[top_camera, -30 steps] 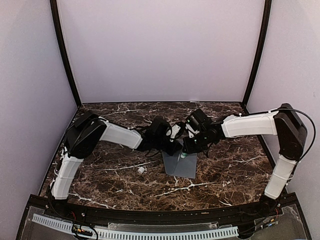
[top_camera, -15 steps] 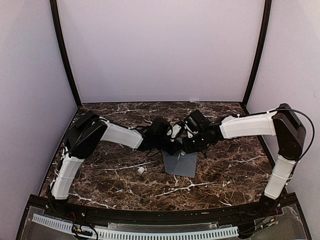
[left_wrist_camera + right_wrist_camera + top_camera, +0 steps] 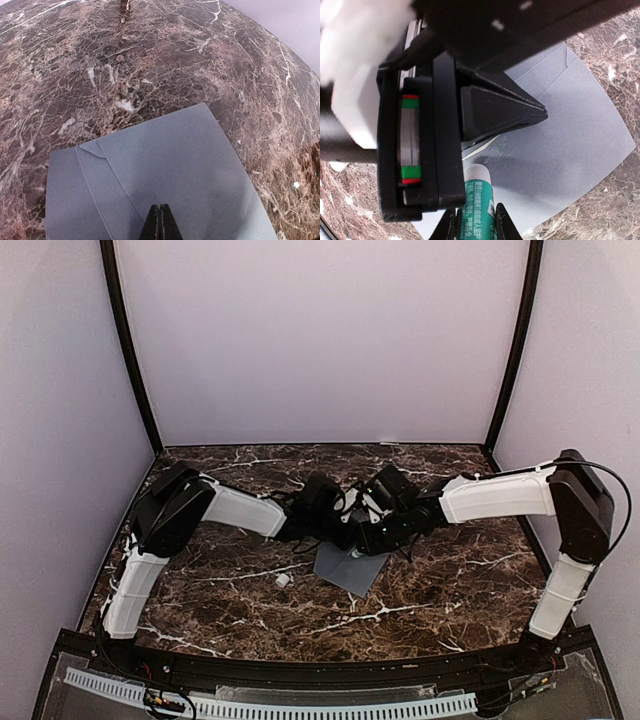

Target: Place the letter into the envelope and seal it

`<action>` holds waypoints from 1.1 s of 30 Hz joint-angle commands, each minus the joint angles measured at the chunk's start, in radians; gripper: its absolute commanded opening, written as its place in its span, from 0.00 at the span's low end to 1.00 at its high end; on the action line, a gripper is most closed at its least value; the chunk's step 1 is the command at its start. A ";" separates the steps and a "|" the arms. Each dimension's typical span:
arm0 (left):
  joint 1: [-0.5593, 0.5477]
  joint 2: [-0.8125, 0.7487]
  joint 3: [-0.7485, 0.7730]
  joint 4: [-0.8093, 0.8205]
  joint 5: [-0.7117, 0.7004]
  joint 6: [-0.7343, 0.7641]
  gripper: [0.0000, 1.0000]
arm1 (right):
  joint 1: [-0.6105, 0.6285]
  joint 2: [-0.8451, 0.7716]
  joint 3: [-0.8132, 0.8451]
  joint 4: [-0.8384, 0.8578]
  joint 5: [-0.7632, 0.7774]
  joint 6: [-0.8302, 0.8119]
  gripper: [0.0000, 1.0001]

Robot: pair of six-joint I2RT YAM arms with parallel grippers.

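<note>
Left wrist view: my left fingers point(image 3: 159, 220) were pressed together, the grey envelope point(image 3: 165, 165) flat on the worktop point(image 3: 150, 60) beneath and ahead of them. My right fingers point(image 3: 476, 220) pinched a glue stick point(image 3: 478, 190) over it.

- The envelope point(image 3: 350, 570) is lying flat on the surface point(image 3: 450, 580), near its middle, turned at an angle to the near edge.
- The left tool point(image 3: 160, 225) is hanging over the far part of the envelope, its tips pointing down at the paper.
- The right tool point(image 3: 476, 225) is sitting just right of the left tool, holding a tube point(image 3: 476, 192) between its fingers, above the envelope.
- A small scrap point(image 3: 283, 580) is lying on the surface left of the envelope, apart from it.
</note>
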 commanded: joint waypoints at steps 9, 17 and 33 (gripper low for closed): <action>-0.003 -0.089 -0.033 -0.053 -0.005 0.018 0.13 | 0.022 0.031 0.002 -0.117 0.004 0.023 0.00; 0.046 -0.245 -0.109 -0.024 -0.037 0.018 0.41 | 0.021 -0.009 -0.022 -0.104 0.001 0.041 0.00; 0.050 -0.633 -0.563 0.137 -0.073 0.058 0.43 | -0.017 -0.082 0.023 -0.141 -0.004 0.001 0.00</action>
